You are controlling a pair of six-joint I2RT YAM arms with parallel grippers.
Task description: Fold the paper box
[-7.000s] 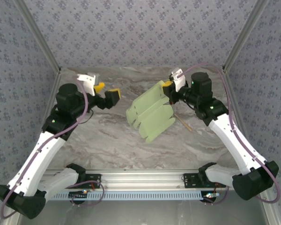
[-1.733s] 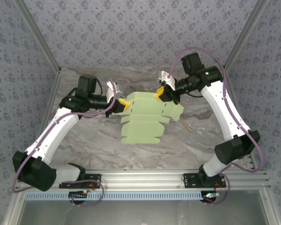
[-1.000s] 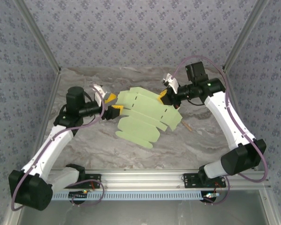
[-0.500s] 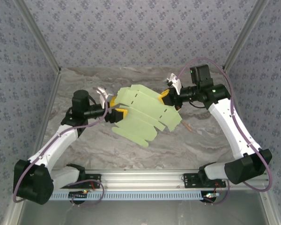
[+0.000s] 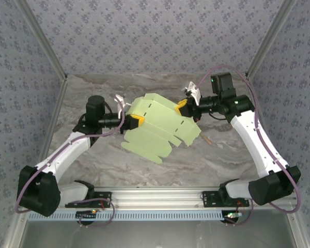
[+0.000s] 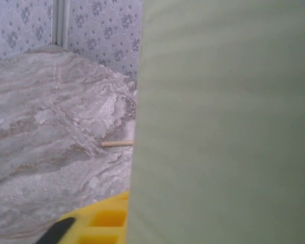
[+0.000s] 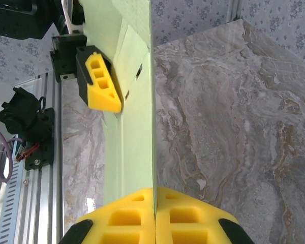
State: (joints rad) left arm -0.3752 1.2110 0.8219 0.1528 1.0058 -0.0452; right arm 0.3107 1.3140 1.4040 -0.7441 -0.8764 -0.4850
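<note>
1. At the far left, the left arm (image 5: 67, 152) reaches in over the grey marbled table (image 5: 93, 155). Patterned walls (image 5: 155, 36) close the space on three sides, and a metal rail (image 5: 160, 194) runs along the near edge.
2. The left gripper (image 5: 136, 120) is at the left edge of the paper box (image 5: 160, 129). It is pinching the card: one yellow finger (image 7: 101, 86) lies flat on the sheet's face and the other is hidden behind the sheet.
3. In the left wrist view the card (image 6: 223, 122) stands right in front of the lens and blocks the whole right side. Only a corner of yellow finger (image 6: 109, 223) shows below it.
4. The paper box is one die-cut sheet of pale lime-green card, partly bent along its creases. It has straight creases, a row of small slots along one crease, and rounded tabs on its lower and right edges.
5. The sheet hangs tilted in mid-air above the middle of the table, held between the two grippers.
6. One thin tan wooden stick (image 5: 205, 137) lies on the table just right of the sheet. Its upper end runs in under the card's right edge.
7. The right gripper (image 5: 183, 106) holds the sheet's upper right edge. In the right wrist view its two yellow fingers (image 7: 188, 216) are pressed together with the card's edge (image 7: 134, 127) clamped between them.
8. The right arm (image 5: 253, 134) comes in from the right.
9. The count is two arms, one sheet and one stick.
</note>
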